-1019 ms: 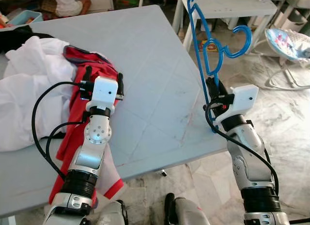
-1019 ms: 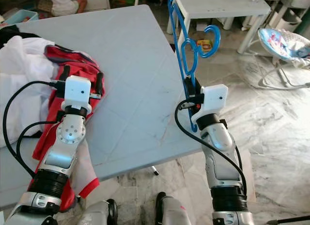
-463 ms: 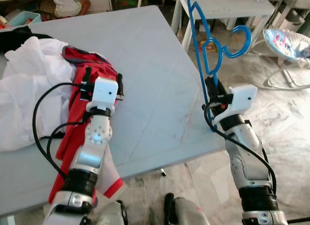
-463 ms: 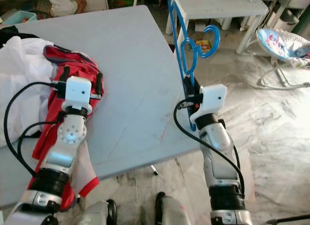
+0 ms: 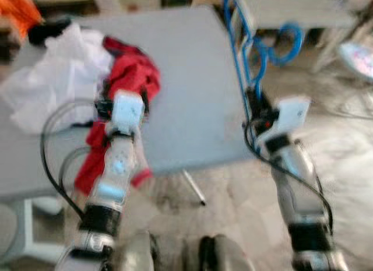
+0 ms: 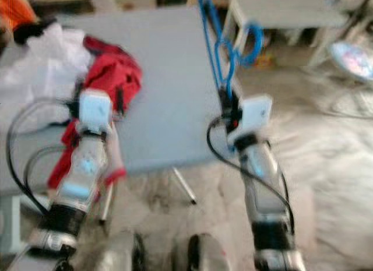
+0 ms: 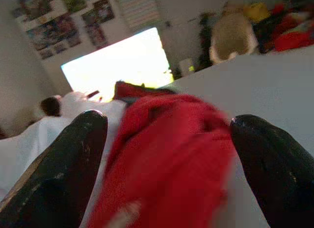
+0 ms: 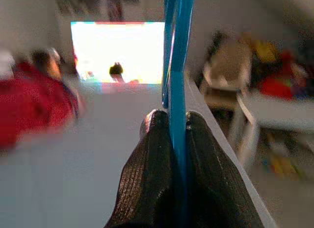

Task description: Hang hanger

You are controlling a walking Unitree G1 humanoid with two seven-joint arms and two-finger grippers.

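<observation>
While the head views blur, the thin blue plastic hanger [image 5: 252, 55] stands upright at the grey table's [image 5: 186, 78] 3 o'clock edge, pinched by the right gripper [image 8: 172, 135]. The left gripper [image 7: 167, 154], fingers spread wide, hovers over crumpled red cloth [image 7: 167, 154].

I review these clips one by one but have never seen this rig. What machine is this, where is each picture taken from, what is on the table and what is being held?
It is a humanoid robot with two silver arms, each ending in two black fingers. The two wide, blurred pictures come from cameras on its head, looking down. The other two come from cameras on its wrists. On the grey table lie a red garment and a white cloth. The right gripper is shut on a blue hanger, held upright beside the table's edge. The left gripper is open, its fingers either side of the red garment.
</observation>
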